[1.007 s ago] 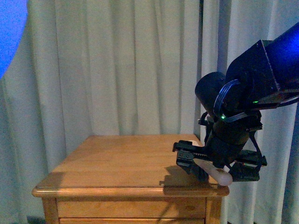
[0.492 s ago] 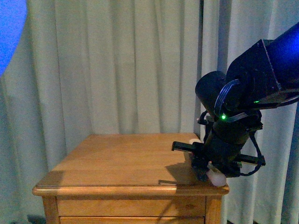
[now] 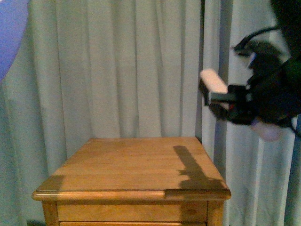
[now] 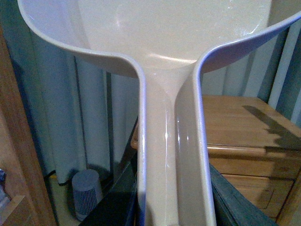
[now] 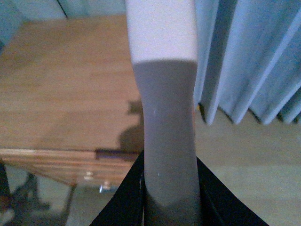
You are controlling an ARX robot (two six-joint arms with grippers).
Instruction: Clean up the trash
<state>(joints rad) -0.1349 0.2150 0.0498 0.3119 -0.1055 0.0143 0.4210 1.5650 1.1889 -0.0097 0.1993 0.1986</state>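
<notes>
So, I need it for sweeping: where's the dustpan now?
Left wrist view: the beige dustpan is held by the left gripper, with the wooden nightstand beyond it.

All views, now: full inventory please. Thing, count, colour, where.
table: 1, honey-brown wood with drawers, centre of front view
curtains: count unclear, pale grey-green, hanging behind the table
dustpan: 1, beige, fills the left wrist view, handle running back to the camera
bin: 1, grey, ribbed, on the floor by the curtains
handle: 1, grey with a white end, raised above and right of the table
blue blur: 1, top-left corner of front view, cannot tell what it is
left gripper: 1, dark, shut on the dustpan
right gripper: 1, black, shut on the handle
</notes>
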